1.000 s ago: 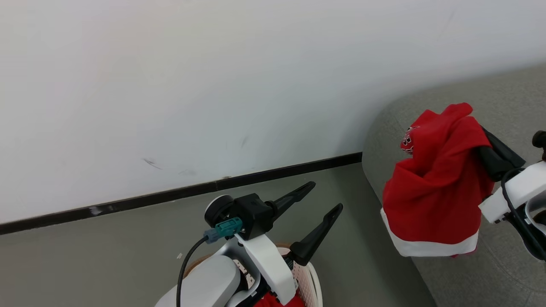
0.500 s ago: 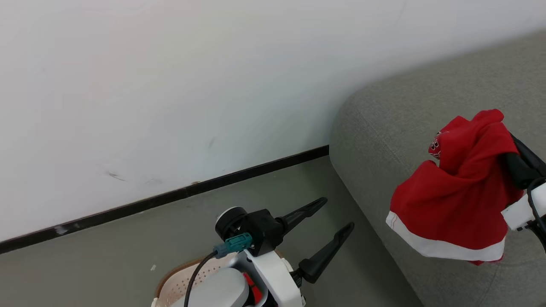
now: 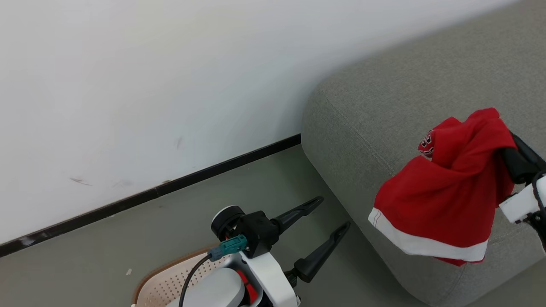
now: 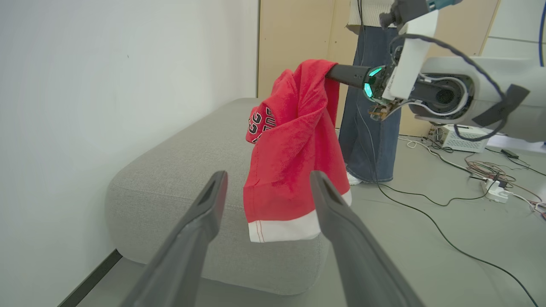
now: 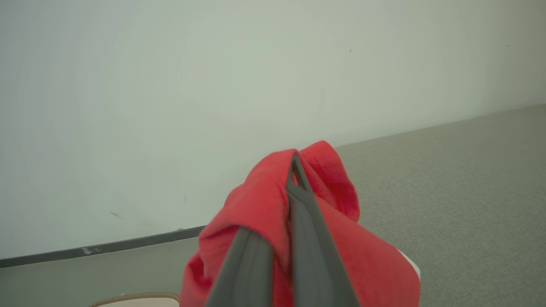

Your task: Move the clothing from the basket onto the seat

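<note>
The right gripper (image 5: pixel 293 170) has its two long dark fingers pressed tight together on a bunched fold of the bright red soft garment (image 3: pixel 443 200), the one with a broad white band along its hem and a dark emblem print on a turned-over flap. The cloth drapes down from the fingers and hangs over the end corner of the seat (image 3: pixel 384 106), a big grey woven-fabric sofa cushion with rounded corners and a stitched seam. From where I stand I can't tell whether the hem brushes the cushion or hangs just clear of it. The left gripper (image 3: pixel 333 212) is off to the side, apart from the seat, holding nothing, its fingers spread wide and pointing towards the hanging red garment. Under the left arm sits the basket (image 3: pixel 162 271), oval, cream-white perforated plastic with a brown woven-look rim. It is on the grey floor (image 3: pixel 106 238) near the white wall (image 3: pixel 149 85) with its black skirting strip (image 3: pixel 192 172), and a bit of red cloth (image 3: pixel 252 293) peeks out inside it beside the arm. Past the far side of the seat a person in long blue jeans (image 4: pixel 367 128) stands before a pale wooden panel (image 4: pixel 294 38), with black cables (image 4: pixel 426 200) trailing across the floor to a white power strip (image 4: pixel 495 192).
</note>
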Tool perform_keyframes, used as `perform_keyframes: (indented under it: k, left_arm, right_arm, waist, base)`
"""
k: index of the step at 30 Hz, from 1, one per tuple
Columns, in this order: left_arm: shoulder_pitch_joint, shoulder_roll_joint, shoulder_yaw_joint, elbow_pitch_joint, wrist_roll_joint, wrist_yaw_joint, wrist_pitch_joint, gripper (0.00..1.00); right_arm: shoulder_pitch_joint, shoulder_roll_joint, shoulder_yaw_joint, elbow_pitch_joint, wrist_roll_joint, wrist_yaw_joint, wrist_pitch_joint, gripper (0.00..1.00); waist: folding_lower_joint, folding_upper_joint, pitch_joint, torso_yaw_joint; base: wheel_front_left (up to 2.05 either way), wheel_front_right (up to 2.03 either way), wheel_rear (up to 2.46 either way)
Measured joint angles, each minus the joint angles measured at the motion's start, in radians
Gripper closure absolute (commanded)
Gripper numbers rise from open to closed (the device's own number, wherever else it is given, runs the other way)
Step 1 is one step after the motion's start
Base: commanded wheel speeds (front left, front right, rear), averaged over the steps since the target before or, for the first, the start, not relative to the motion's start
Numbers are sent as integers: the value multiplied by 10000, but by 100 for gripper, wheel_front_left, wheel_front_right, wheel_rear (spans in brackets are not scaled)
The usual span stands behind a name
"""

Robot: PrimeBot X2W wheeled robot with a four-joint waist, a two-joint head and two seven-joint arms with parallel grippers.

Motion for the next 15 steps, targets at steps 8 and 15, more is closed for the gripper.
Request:
perform_keyframes:
  k: [8,15]
  left_arm:
    - [-16,161,54,-40,180,56,2,0]
    - [-313,313,173,-339,537,268,25,0]
  right_arm:
    - [-1923,-150,-721,635,142,0,654,100]
    - [-3438,-188,-1026,1480,109,0,1080,100]
  waist:
    - [0,1,539,-66]
    - [0,0,1086,144]
  base:
    - [0,0,0]
    - [0,0,0]
